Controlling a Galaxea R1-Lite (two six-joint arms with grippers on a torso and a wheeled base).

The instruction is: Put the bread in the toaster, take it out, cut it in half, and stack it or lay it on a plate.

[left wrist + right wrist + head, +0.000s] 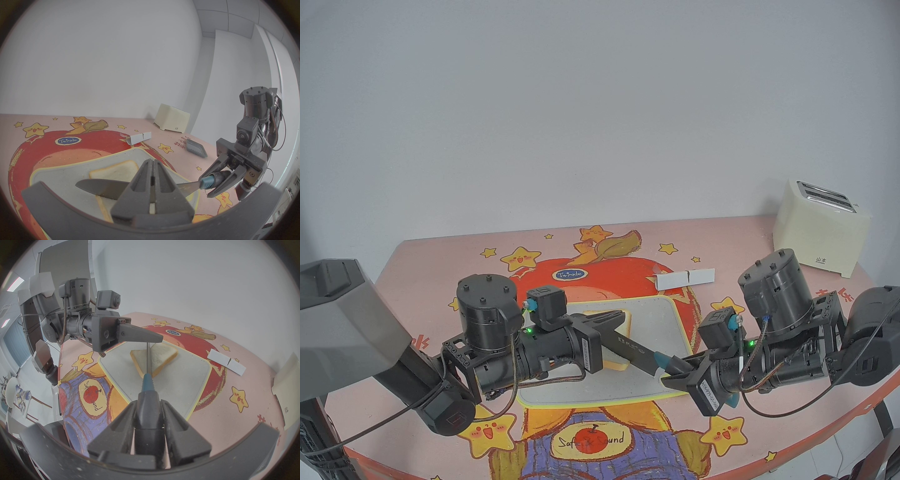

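Bread lay on the cutting board under the left gripper, whose fingers were pressed together, while the right gripper clamped the handle of the knife, its blade edge-down across the slice, well apart from the toaster.

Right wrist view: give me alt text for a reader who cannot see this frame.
The right pincer grips a knife by its handle, the blade set edge-down across a bread slice on a pale cutting board. The left pincer, shut, sits just above the slice.
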